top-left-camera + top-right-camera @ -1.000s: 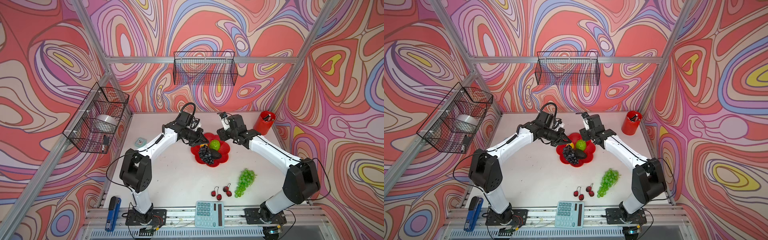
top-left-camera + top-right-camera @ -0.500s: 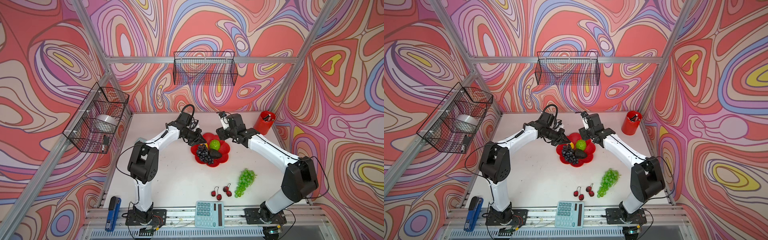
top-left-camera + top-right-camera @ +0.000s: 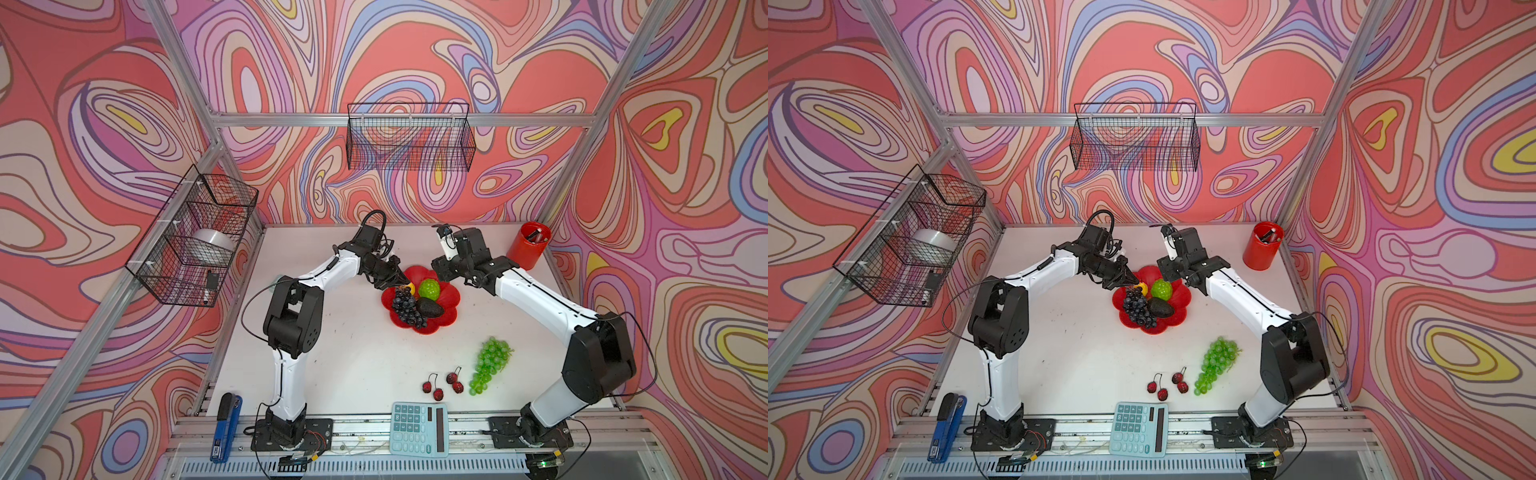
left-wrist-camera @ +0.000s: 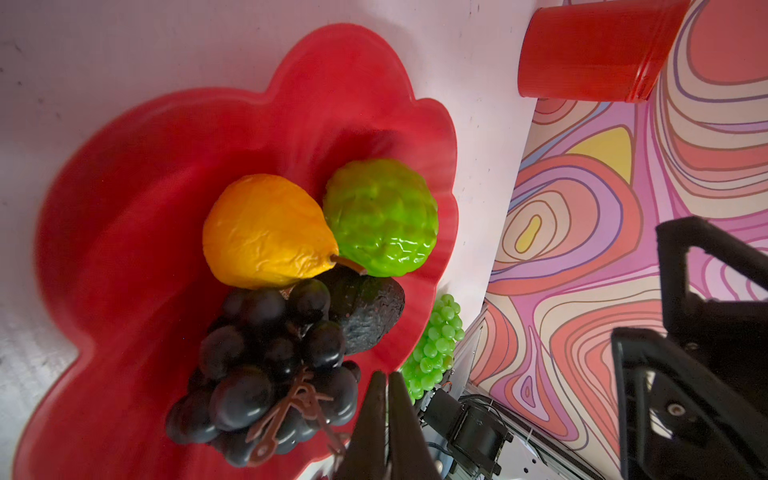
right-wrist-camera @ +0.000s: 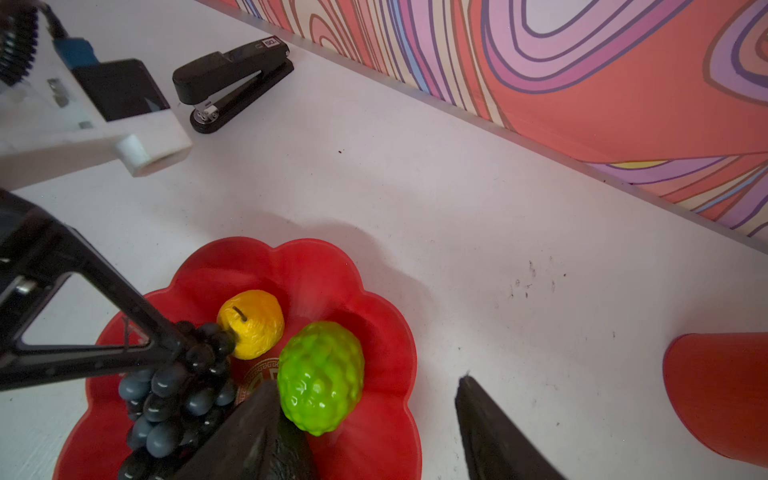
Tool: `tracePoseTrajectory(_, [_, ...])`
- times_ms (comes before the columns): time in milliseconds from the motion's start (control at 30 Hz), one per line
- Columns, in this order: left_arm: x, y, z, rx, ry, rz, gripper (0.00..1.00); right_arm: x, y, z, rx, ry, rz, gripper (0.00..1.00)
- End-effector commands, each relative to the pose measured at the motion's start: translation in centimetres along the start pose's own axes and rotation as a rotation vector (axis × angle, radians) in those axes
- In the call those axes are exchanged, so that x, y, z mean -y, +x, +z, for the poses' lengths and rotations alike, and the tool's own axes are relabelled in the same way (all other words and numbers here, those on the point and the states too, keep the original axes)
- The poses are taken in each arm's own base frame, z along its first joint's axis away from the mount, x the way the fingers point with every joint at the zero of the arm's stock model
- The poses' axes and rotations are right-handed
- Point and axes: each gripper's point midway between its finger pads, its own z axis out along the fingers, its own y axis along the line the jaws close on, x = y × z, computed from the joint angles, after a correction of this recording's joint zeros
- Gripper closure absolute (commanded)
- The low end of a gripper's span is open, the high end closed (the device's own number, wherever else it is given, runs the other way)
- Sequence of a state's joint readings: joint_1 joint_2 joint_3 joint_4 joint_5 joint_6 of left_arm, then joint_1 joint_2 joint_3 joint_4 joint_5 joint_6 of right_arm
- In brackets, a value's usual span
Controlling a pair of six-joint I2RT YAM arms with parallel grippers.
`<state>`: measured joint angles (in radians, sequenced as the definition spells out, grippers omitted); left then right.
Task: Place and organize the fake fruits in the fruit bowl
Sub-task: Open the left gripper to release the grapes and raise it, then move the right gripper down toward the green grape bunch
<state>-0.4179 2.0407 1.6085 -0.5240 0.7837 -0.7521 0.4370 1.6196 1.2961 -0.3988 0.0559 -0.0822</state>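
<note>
Arrangement in the fruit bowl (image 3: 451, 296) seems my current step, left end effector (image 4: 386, 377) pressed together beside the dark purple grape bunch (image 4: 257, 374), right end effector (image 5: 365, 384) spread empty; next, I'd reach for the green grape bunch (image 3: 490, 365) lying on the tabletop (image 3: 353, 353).

A red cup (image 3: 528, 251) is standing on the tabletop (image 3: 332, 353) near the right jaws. A calculator (image 3: 419, 429) and a blue stapler (image 3: 226, 426) are lying well apart from both jaws, at the front edge. A back wire basket (image 3: 409, 137) is hanging beyond the jaws, and a side wire basket (image 3: 191, 237) is hanging outward of the left jaws.
</note>
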Motion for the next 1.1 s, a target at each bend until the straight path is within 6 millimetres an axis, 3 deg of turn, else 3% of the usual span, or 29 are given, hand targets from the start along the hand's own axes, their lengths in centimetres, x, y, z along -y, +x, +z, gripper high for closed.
tracePoseTrajectory(0, [0.3, -1.1, -0.1, 0.028, 0.008, 0.021, 0.82, 0.0, -0.8, -0.6, 0.012, -0.012, 0.022, 0.30])
tracePoseTrajectory(67, [0.2, -1.2, -0.3, 0.036, 0.000, 0.020, 0.73, 0.0, -0.9, -0.9, 0.015, -0.013, 0.026, 0.29])
tracePoseTrajectory(133, [0.1, -1.4, -0.7, 0.049, -0.009, 0.024, 0.58, 0.0, -1.0, -1.3, 0.017, -0.017, 0.033, 0.29])
tracePoseTrajectory(267, [0.2, -1.8, -1.7, 0.077, -0.045, 0.054, 0.45, -0.2, -0.8, -2.1, 0.012, -0.027, 0.053, 0.29])
tracePoseTrajectory(467, [-0.1, -1.5, -4.0, 0.125, -0.154, 0.125, 0.44, -0.3, -0.1, -3.7, -0.006, -0.038, 0.110, 0.29])
tracePoseTrajectory(667, [-0.7, 0.0, -5.9, 0.177, -0.219, 0.203, 0.44, 1.0, 1.4, -4.7, -0.064, -0.032, 0.252, 0.29])
tracePoseTrajectory(833, [-0.7, 0.5, -7.5, 0.250, -0.246, 0.252, 0.44, 4.7, 4.1, -5.7, -0.125, -0.058, 0.538, 0.31])
tracePoseTrajectory(933, [-0.2, 0.8, -8.5, 0.299, -0.244, 0.278, 0.44, 7.5, 6.5, -7.0, -0.155, -0.023, 0.712, 0.32])
tracePoseTrajectory(1067, [0.6, 1.6, -8.7, 0.316, -0.205, 0.294, 0.44, 9.4, 9.9, -8.6, -0.236, 0.074, 0.841, 0.32])
